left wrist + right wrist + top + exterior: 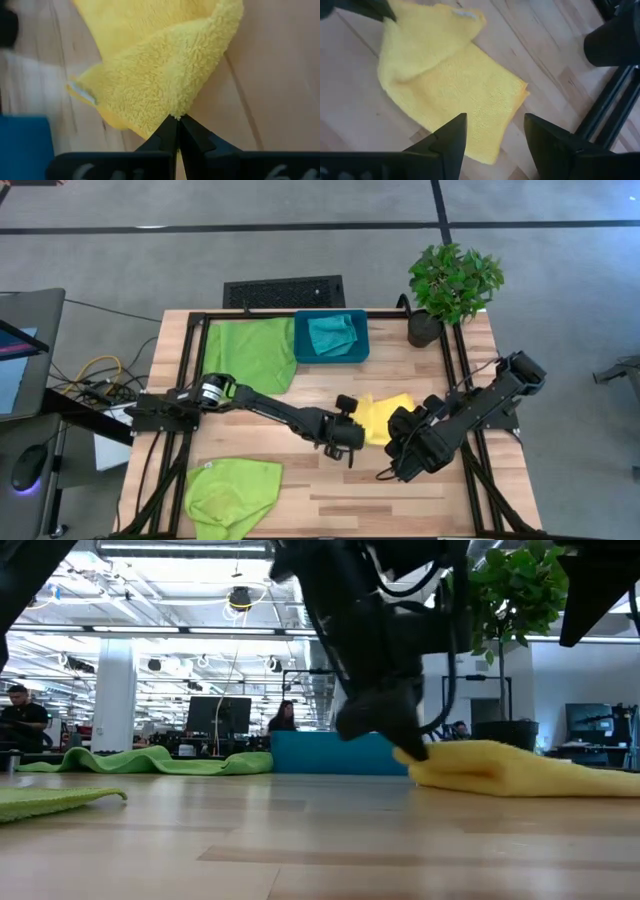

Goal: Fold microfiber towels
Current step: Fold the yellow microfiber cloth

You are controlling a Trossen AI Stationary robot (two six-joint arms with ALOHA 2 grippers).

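Observation:
The yellow towel (385, 418) lies partly folded over itself in the middle of the table. My left gripper (178, 124) reaches in from the table's left and is shut on a corner of it. My right gripper (495, 142) hovers part open well above the towel's near right part (485, 110) and touches nothing. One lime green towel (250, 350) lies spread out at the far left. Another lime green towel (232, 492) lies rumpled at the near left. A teal towel (331, 332) sits in the teal bin (355, 352). My left gripper pinches a corner of the yellow towel's turned-over flap (176, 111) between its two fingertips. Whether it has one layer or several, I cannot tell. The fingers slant down from the table's left side. The flap rises a little at the fingers (412, 752), and the rest of the towel lies slack on the table.
A potted plant (452, 280) stands at the far right corner. The teal bin stands at the far middle edge. Black frame rails (462, 380) run along the table's sides. Bare wood shows along the near middle (340, 500).

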